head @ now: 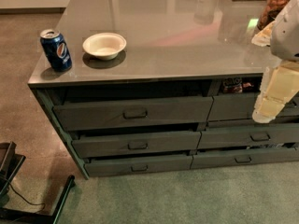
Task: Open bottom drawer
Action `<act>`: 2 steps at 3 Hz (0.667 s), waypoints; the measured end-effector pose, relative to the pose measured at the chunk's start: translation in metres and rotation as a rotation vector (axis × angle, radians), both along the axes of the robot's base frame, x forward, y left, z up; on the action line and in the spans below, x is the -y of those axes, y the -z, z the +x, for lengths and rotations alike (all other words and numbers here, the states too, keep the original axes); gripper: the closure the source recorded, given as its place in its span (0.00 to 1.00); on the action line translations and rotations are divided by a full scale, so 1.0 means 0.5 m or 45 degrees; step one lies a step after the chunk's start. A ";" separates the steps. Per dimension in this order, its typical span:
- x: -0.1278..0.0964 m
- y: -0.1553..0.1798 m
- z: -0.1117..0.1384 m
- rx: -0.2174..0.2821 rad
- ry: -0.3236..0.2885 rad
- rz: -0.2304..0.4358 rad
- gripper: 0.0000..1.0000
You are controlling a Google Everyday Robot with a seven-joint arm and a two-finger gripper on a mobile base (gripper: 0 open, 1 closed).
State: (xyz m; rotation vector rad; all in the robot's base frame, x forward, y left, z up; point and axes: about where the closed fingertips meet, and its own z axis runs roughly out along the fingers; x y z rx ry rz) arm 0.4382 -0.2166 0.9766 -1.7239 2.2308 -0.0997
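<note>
Camera view looks down on one grey cabinet [187,41] with a glossy top, and every place below is given against that cabinet. Six drawer fronts are counted in its front face, set in two stacks of three. The bottom drawer [107,166] is found at the foot of the stack under the cabinet's can corner, just above the green carpet [187,199]. Its long axis is laid level along the cabinet's front, parallel to the top edge, and its face is turned outward from the cabinet over the carpet. One small dark loop handle [139,168] is seen at its centre, and a dark gap is seen along its upper edge. It is the thinnest of the three fronts in its stack.

One gripper [264,115], pale cream, is hung in front of the cabinet's other stack, over the top front there and well apart from the bottom drawer. It is set wide open, and nothing is seen held in it.

On the cabinet's top, one blue soda can [56,49] is stood upright at the near corner, and one cream bowl [104,45] is placed just beside it. One jar [275,3] is seen at the cabinet's far side.
</note>
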 end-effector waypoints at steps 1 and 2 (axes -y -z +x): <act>0.000 0.000 0.000 0.000 0.000 0.000 0.00; 0.000 0.000 0.000 0.000 0.000 0.000 0.19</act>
